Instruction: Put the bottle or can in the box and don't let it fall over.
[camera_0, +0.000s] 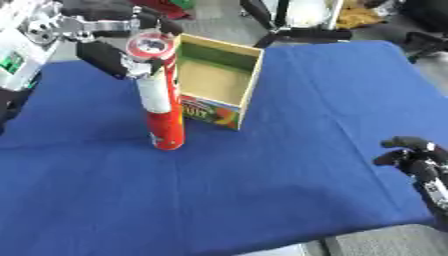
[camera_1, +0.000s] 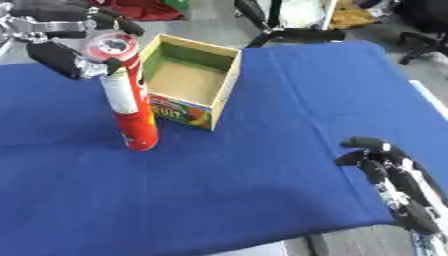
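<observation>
Can: tall red cylindrical can (camera_0: 164, 110) stands upright on blue cloth table (camera_0: 262, 175), touching open cardboard box (camera_0: 216, 80) at its 9 o'clock.
Left hand: left hand (camera_0: 118, 57) has its fingers open on either side of the can top.
Right hand: right hand (camera_1: 389, 175) idle at 4 o'clock, fingers relaxed, holding nothing.

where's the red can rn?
The red can stands upright on the blue tablecloth, in the upper left of both eye views, just left of the open box, with the left hand open around its top.
</observation>
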